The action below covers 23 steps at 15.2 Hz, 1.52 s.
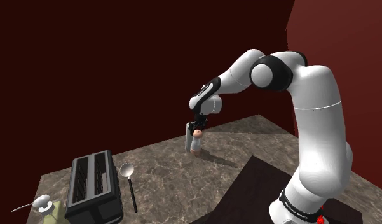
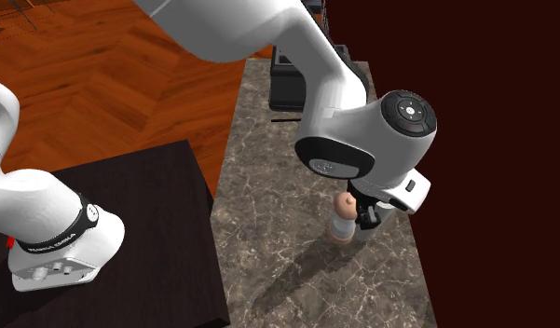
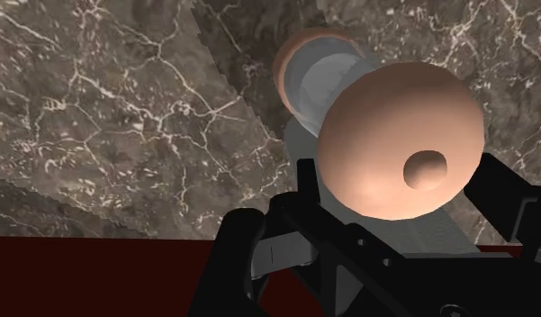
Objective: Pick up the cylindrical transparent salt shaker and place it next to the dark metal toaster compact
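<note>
**Shaker between my open fingers, toaster a long reach away**

My hand (image 1: 196,129) comes down over the salt shaker (image 1: 196,145), and my fingers (image 3: 493,194) stand open around its top at the pinkish cap, so I judge I am not yet pinching it. It stands close to upright, long axis running aslant to my palm, cap toward me. Its base sits on the marble bench (image 1: 164,172).

The dark toaster (image 1: 91,184) lies well apart from my hand, far down the bench, slots up. A long-handled spoon (image 1: 127,170) lies just beside the toaster, on the side nearer my hand. The bench between the shaker and the spoon is open.

The dark red wall (image 2: 473,93) stands close behind my hand, so once I grip the shaker I would lift first, then travel clear of it and set down short of the spoon.
</note>
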### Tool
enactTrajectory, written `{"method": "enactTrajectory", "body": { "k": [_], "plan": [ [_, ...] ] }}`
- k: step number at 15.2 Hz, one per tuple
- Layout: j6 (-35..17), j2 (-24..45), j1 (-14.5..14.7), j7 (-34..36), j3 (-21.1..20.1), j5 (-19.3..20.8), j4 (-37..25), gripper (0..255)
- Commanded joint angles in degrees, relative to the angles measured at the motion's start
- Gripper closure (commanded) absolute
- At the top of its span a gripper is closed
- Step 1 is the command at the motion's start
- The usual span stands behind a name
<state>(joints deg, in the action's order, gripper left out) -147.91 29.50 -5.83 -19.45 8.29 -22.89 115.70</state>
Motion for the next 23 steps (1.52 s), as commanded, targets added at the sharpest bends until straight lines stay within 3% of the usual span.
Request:
{"method": "enactTrajectory", "body": {
  "k": [1, 23],
  "plan": [
    [1.1, -1.2, 0.3, 0.6, 0.5, 0.6, 0.1, 255],
    [13.8, -13.1, 2.5, 6.4, 3.8, 6.9, -1.3, 255]
  ]
}}
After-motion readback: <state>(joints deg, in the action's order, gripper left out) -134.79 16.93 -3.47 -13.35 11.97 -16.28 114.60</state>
